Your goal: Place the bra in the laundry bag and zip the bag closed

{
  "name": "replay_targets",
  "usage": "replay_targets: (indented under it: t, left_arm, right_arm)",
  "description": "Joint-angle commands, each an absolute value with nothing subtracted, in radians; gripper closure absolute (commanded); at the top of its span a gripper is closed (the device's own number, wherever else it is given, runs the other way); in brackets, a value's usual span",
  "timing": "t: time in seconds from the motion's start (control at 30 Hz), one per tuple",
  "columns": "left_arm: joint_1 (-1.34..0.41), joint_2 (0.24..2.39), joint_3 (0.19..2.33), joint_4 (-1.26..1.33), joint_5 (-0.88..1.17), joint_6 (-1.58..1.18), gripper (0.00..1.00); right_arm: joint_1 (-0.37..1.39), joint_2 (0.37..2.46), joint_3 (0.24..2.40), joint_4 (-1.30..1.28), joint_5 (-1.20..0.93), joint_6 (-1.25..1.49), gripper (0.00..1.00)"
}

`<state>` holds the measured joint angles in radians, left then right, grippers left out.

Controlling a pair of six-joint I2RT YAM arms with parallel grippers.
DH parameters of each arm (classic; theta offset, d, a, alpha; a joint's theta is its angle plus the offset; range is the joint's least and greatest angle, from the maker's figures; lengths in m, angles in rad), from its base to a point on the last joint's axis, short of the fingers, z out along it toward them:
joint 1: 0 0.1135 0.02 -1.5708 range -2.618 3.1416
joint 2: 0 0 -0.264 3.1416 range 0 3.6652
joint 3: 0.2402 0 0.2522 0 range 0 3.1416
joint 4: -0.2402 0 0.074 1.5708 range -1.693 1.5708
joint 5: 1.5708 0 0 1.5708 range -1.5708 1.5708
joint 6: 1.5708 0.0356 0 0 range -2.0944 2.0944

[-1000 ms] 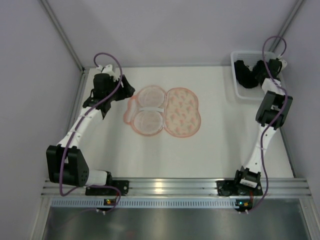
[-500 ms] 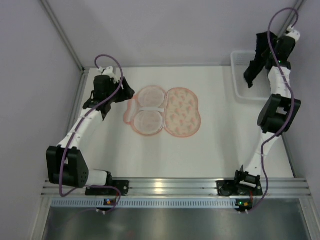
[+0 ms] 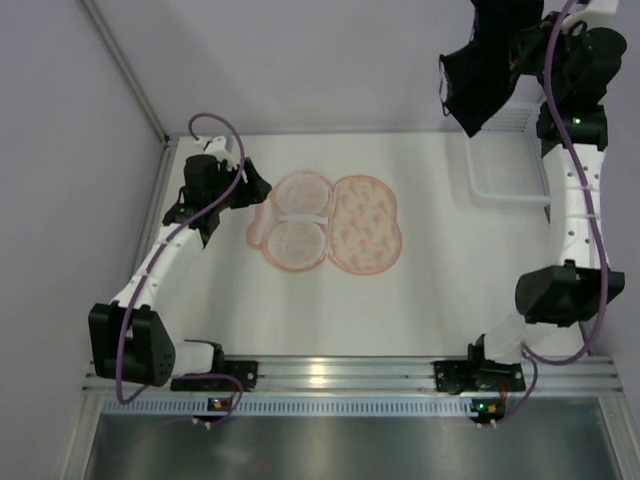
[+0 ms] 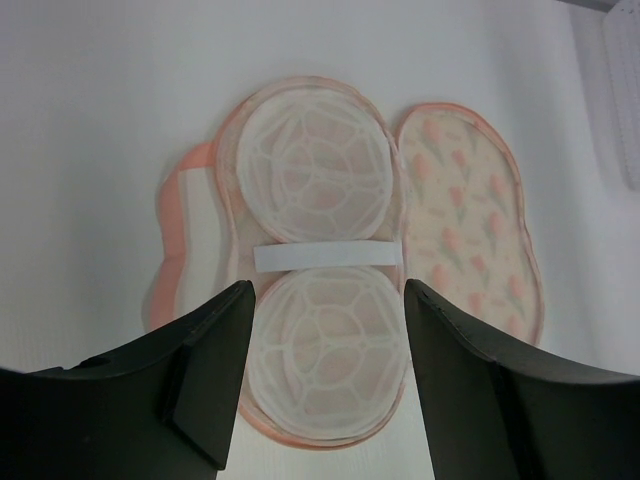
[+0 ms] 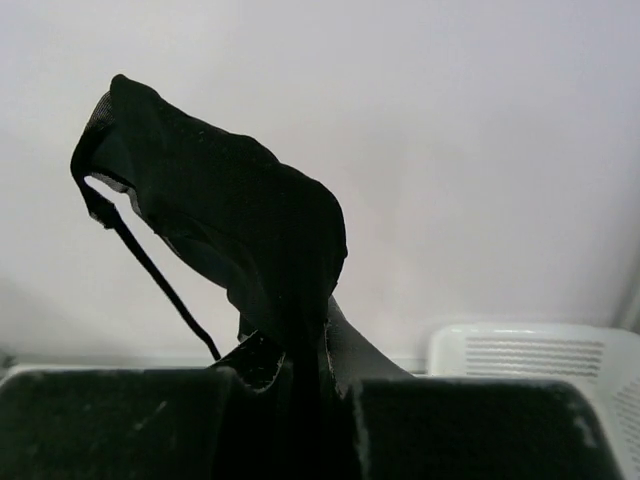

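As it lies unzipped, the laundry bag [image 3: 330, 225] spreads sideways (patterned half rightward).

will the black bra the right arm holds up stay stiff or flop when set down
Probably floppy: the bra droops in a limp fold from the right tool, a thin strap dangling loose. It seems light, since a pinch on one edge carries it all. That strap may trail outside the open laundry bag.

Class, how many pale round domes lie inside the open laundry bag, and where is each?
2. One pale dome lies at the back, the other in front of it, both in the laundry bag's left half, parted by a white strap. None seems hidden.
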<state>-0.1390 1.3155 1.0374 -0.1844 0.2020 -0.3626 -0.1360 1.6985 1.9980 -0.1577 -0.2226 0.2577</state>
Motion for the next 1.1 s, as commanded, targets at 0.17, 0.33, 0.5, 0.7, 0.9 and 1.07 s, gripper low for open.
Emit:
replay_targets:
  t: [0.17,0.33,0.5,0.7,0.9,1.07]
  left_arm:
    - [-0.143,1.221,0.991,-0.081,0.374,-0.347,0.33]
    - [-0.144,1.167,0.959,-0.023,0.423,-0.359,0.33]
    - [-0.152,1.137,0.953,-0.020,0.446,-0.377,0.33]
    - [-0.163,1.118,0.945,-0.021,0.437,-0.382,0.32]
    - [-0.163,1.140,0.948,-0.021,0.420,-0.374,0.32]
    - [-0.163,1.180,0.960,-0.021,0.405,-0.362,0.32]
  right_arm:
    - [-0.008,1.459,1.778,-0.172,-0.491,0.347,1.00]
    - [0.120,1.362,1.609,-0.140,-0.499,0.353,1.00]
    - [0.187,1.299,1.503,-0.109,-0.495,0.367,1.00]
    - [0.193,1.310,1.396,-0.009,-0.469,0.350,1.00]
    - [0.195,1.417,1.341,0.227,-0.488,0.368,1.00]
    - [0.198,1.575,1.365,0.380,-0.509,0.374,1.00]
